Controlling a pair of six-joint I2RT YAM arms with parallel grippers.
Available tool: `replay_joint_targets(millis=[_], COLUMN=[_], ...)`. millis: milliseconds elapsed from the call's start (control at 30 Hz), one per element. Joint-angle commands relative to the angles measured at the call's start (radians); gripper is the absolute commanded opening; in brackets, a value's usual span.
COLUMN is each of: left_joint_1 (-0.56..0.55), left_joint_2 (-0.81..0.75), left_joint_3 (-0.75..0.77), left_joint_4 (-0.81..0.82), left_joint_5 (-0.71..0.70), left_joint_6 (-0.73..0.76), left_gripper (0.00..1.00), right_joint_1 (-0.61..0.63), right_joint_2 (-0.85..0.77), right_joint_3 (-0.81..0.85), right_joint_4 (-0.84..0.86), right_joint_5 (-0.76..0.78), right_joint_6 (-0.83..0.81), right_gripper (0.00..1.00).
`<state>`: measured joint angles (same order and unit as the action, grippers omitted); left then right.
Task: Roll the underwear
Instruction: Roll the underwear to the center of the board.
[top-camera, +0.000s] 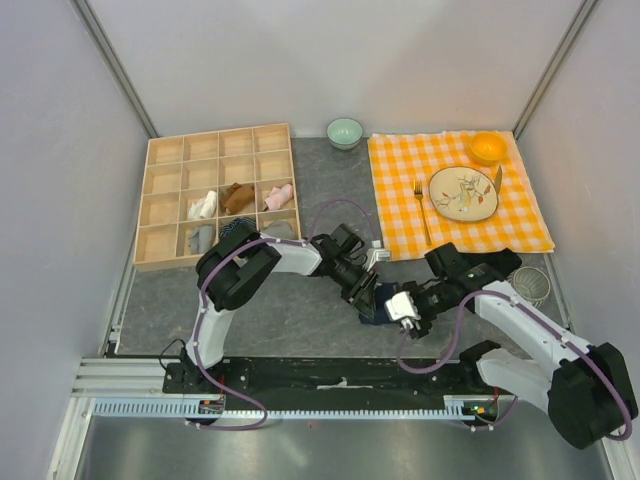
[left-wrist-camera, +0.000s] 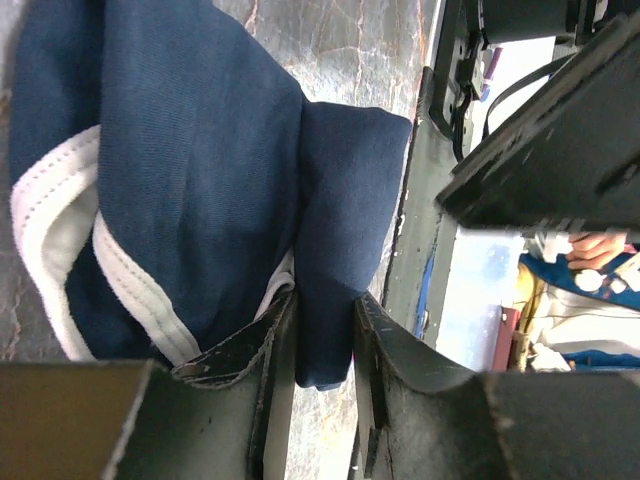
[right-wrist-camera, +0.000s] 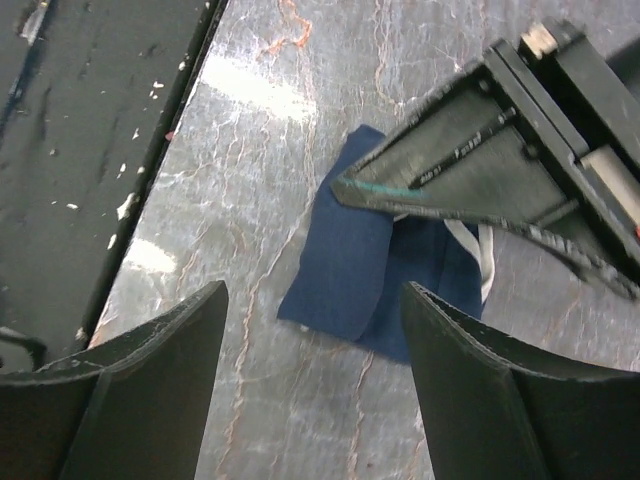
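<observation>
Underwear (left-wrist-camera: 200, 170): navy, white trim, bunched on table (top-camera: 280, 320) near middle of near edge, between both hands. Left hand (left-wrist-camera: 322, 300): clamped on navy fold. Right hand (right-wrist-camera: 312, 295): spread wide, holding nothing, just above underwear. Far-left corner: wooden tray (top-camera: 165, 180), rolled garments (top-camera: 205, 205) in compartments. Far right: checkered cloth (top-camera: 400, 190), plate (top-camera: 440, 190).

Scanning all three views for lettering, and nothing comes up legible: no label, no brand, no number, no sign. The one candidate is a faint pale marking along the side of the left hand (right-wrist-camera: 342, 186), seen from the right wrist camera, and it is too small and blurred to read.
</observation>
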<state>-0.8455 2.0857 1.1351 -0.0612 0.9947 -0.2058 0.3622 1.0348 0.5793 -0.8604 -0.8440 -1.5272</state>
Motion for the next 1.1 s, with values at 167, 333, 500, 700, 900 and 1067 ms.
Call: replay_joint_targets(millis=[167,333,500,700,900,1067], left_joint_1=[0.005,0.02,0.048,0.06,0.039,-0.101], left_joint_2=[0.07,0.016,-0.18,-0.433,-0.633,-0.694], left_joint_3=[-0.006,-0.052,-0.178,-0.415,-0.727,-0.911], left_joint_4=[-0.02,0.056,0.268,0.432,0.78,1.041], left_joint_5=[-0.189,-0.24,-0.329,-0.487,-0.519,-0.544], left_joint_6=[-0.089,-0.148,-0.202,-0.126,-0.008,0.292], left_gripper=[0.4,0.43,0.48,0.49,0.51,0.52], right_joint_1=[0.251,0.291,0.291,0.288,0.239,0.147], right_joint_2=[0.14,0.215,0.274,0.355,0.433,0.542], right_joint_3=[-0.032,-0.022,0.005,0.086,0.171,0.231], right_joint_4=[0.299,0.311,0.284,0.187,0.06,-0.086], right_joint_5=[0.298,0.371,0.384,0.28,0.117,0.03], right_joint_6=[0.208,0.236,0.26,0.302,0.286,0.199], right_gripper=[0.66,0.57,0.41,0.33,0.33,0.33])
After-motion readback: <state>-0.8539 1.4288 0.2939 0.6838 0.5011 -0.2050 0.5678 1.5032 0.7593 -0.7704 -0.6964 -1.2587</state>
